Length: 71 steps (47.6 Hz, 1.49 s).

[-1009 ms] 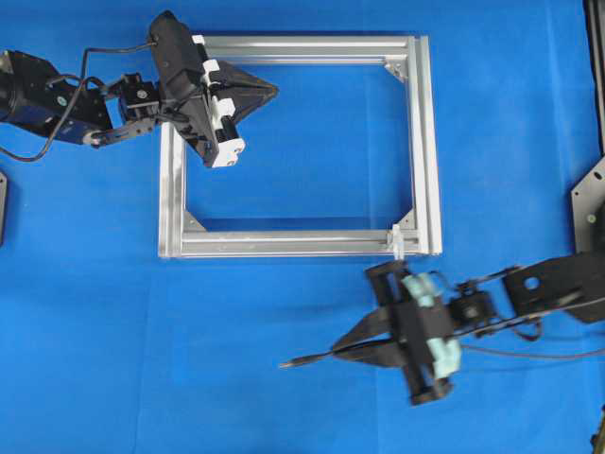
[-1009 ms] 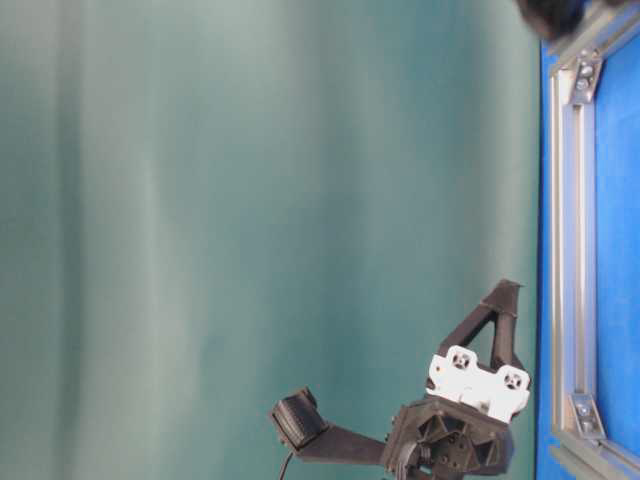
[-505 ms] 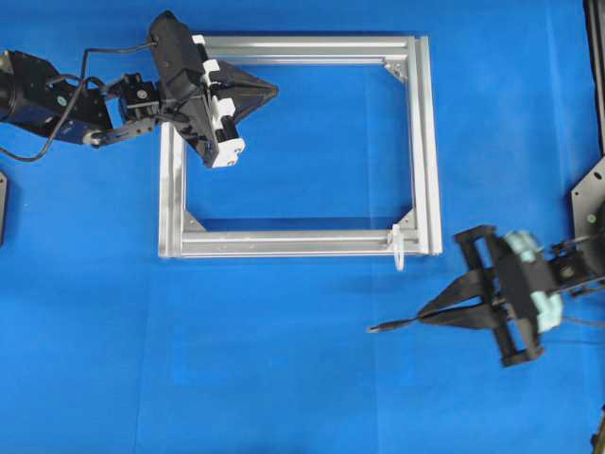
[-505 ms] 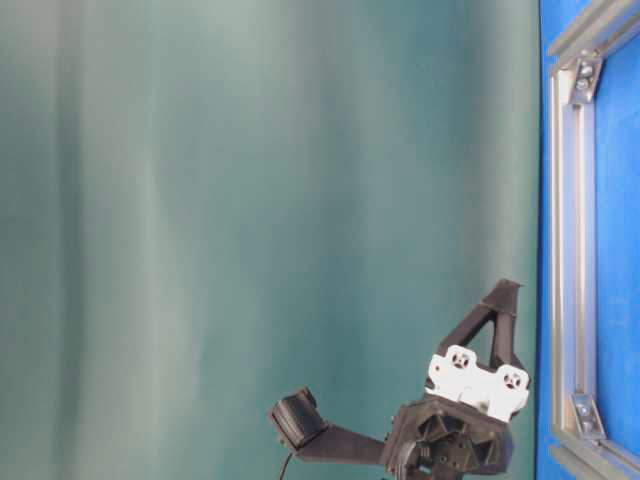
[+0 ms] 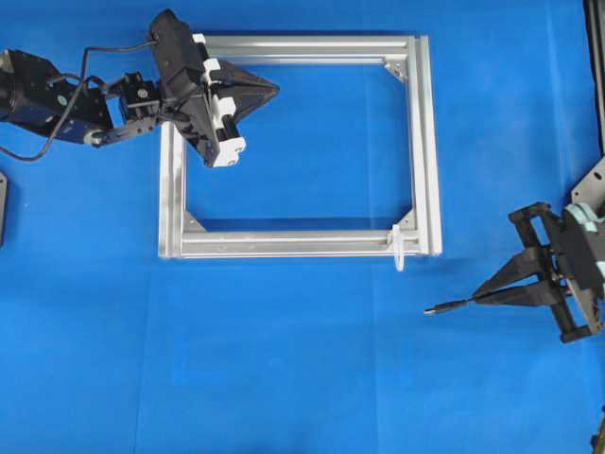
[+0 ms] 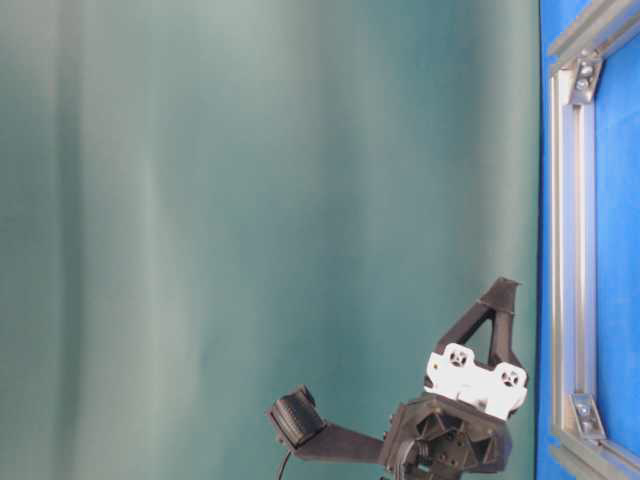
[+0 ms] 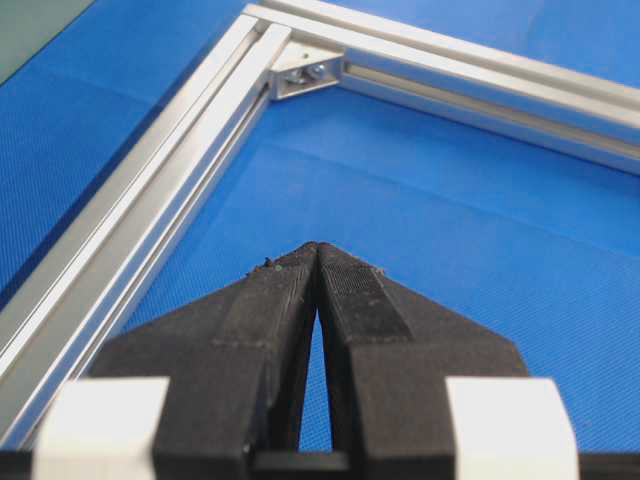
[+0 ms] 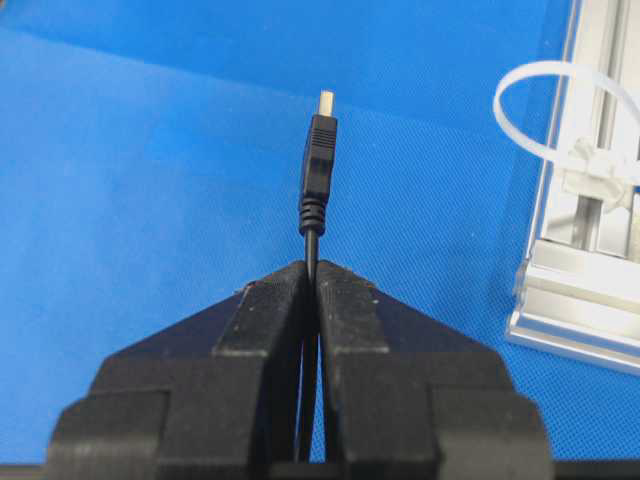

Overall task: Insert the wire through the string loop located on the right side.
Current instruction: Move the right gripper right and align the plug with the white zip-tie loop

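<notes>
My right gripper [image 5: 477, 298] [image 8: 313, 268] is shut on the wire [image 8: 311, 246], a thin black cable. Its dark plug [image 5: 444, 306] [image 8: 319, 160] sticks out ahead of the fingertips, metal tip leading, pointing left in the overhead view. The string loop [image 5: 398, 249] [image 8: 535, 105], a small white ring, stands on the silver frame's [image 5: 425, 142] lower right corner, up and left of the plug and apart from it. My left gripper [image 5: 274, 91] [image 7: 316, 250] is shut on nothing, hovering over the frame's upper left part [image 7: 190, 150].
The frame lies on blue cloth [image 5: 284, 359]. A corner bracket [image 7: 305, 73] sits ahead of the left gripper. Dark equipment [image 5: 588, 203] stands at the right edge. The table-level view shows a green backdrop [image 6: 250, 200] and the left arm [image 6: 450, 430].
My right gripper has carried the wire rightward, from below the frame's lower right corner to the right edge of the overhead view. The left arm has stayed put.
</notes>
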Tool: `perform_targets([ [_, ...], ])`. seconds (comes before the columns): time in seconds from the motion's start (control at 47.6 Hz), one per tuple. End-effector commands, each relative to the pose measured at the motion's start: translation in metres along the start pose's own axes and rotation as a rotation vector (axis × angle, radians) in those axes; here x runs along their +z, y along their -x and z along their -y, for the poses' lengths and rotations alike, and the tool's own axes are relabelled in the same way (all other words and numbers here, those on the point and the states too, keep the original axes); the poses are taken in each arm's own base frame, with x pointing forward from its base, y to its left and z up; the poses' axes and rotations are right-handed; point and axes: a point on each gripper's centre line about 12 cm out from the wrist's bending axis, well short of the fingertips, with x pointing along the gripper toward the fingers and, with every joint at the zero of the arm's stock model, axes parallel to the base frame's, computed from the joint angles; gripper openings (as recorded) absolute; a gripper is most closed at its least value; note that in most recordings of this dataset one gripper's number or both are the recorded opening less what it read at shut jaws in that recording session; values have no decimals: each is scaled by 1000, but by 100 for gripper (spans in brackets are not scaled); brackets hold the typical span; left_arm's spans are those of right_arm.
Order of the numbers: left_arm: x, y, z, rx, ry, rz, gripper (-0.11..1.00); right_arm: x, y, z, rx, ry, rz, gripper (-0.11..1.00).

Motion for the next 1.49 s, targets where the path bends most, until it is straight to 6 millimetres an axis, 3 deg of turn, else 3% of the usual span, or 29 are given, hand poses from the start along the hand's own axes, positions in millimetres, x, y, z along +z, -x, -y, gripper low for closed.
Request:
perform_targets([
  [0.0, 18, 0, 0, -3, 3, 58, 0, 3, 1, -1, 7, -1, 16, -3],
  [0.357, 19, 0, 0, -3, 3, 60, 0, 3, 1, 3, -11, -4, 18, -3],
  [0.736, 19, 0, 2, -7, 2, 59, 0, 8, 4, 41, -189, -78, 41, -3],
  [1.472, 21, -1, 4, -11, 0, 65, 0, 8, 3, 44, -200, -84, 37, -3],
])
